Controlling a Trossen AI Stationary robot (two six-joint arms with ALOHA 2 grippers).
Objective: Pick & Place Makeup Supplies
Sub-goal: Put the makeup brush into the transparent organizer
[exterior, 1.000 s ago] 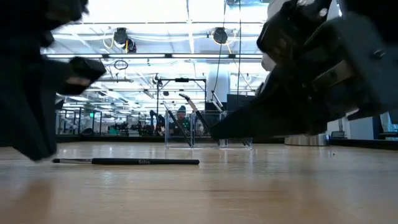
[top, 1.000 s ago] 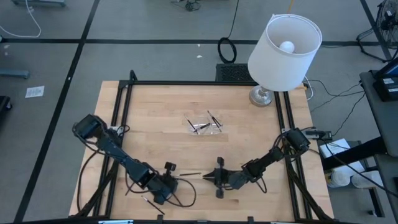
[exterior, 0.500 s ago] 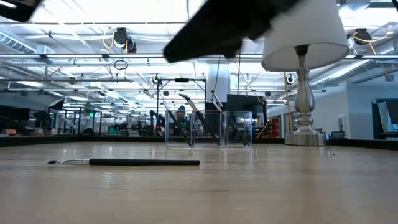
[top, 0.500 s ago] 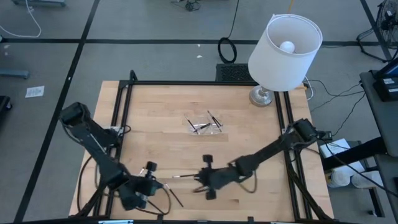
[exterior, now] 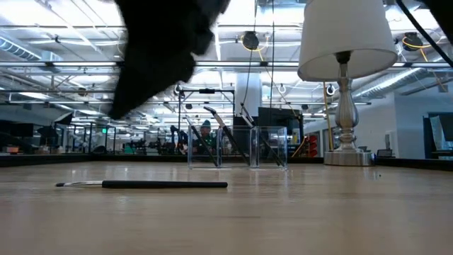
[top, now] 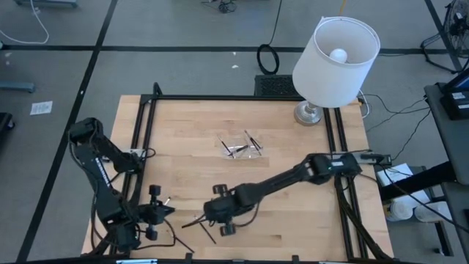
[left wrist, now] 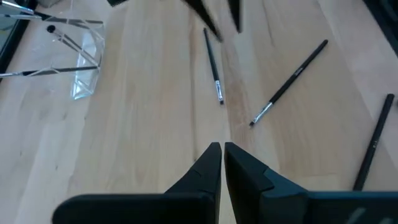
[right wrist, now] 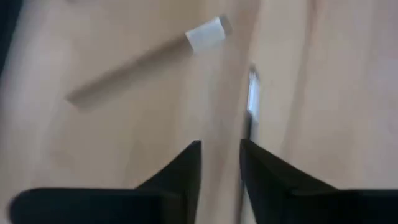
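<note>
Right gripper: low over the sticks at the table's near edge, jaws narrowly apart, empty, probably lining up a pick.
Left gripper: jaws closed, empty, waiting aside.
Tray: mid-table, already holds sticks.

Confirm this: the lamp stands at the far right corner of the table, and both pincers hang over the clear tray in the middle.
Wrong about the pincers. In the high view the left pincer and right pincer hang near the front edge, well short of the clear tray. The lamp does stand at the far right corner.
</note>
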